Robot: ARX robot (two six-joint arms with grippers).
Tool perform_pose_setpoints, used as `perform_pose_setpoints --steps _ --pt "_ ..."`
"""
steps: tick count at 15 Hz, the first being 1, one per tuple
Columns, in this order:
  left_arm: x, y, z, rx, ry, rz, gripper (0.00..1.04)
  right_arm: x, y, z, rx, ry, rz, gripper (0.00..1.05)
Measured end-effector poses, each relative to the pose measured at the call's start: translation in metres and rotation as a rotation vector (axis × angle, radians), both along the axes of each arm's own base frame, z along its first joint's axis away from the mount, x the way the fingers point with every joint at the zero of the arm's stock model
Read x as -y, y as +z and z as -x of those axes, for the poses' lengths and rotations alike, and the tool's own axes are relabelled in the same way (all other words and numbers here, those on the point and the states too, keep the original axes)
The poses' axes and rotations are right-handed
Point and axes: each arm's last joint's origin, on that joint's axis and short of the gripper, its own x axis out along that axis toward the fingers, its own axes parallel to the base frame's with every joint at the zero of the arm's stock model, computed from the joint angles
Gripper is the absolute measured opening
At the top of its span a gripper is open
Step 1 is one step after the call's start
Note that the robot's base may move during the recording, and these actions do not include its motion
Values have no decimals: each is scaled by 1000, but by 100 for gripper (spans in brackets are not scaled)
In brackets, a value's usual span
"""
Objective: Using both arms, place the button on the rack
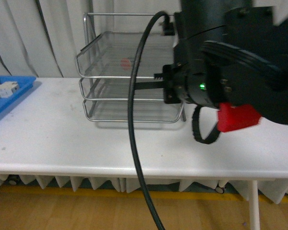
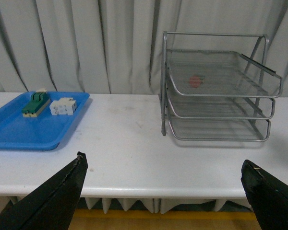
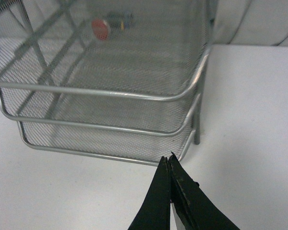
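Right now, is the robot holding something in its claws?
No, nothing. The right gripper is shut and empty, the left gripper is open. The red-capped button lies in the top tray of the silver wire-mesh rack.

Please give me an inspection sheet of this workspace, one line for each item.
Surface: white table, faint marks.
Job's things: button lying in top tray of rack.
Clutter: blue tray holding green-and-cream switch block and white terminal block.
Grippers: left gripper open, empty; right gripper shut, empty, in front of the rack.
Cables: thick black cable hanging in front of the table.
Surroundings: white curtain, wooden floor.
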Motion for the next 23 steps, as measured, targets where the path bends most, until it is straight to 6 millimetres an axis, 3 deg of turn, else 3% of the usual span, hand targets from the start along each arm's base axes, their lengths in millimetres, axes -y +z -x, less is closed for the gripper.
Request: perform_pose_setpoints --steps 1,2,3,4,6,9,11,20,23 --pt "0 0 0 0 0 0 98 20 13 22 73 -17 -30 2" --pt "0 0 0 0 0 0 98 38 27 44 189 -62 -62 9" --pt "0 0 0 0 -1 0 98 55 37 56 341 -157 -64 2" --pt "0 0 0 2 0 0 98 77 36 74 409 -192 -58 2" --pt "0 0 0 1 0 0 98 114 17 109 381 -204 -12 2" --pt "0 0 0 0 0 0 98 145 16 147 417 -198 -13 2" --pt "0 0 0 0 0 0 98 158 -1 168 358 -192 5 2" --pt "0 0 0 0 0 0 98 195 5 227 385 -210 -2 2" --pt "0 0 0 0 0 0 98 194 6 238 389 -198 -5 2"
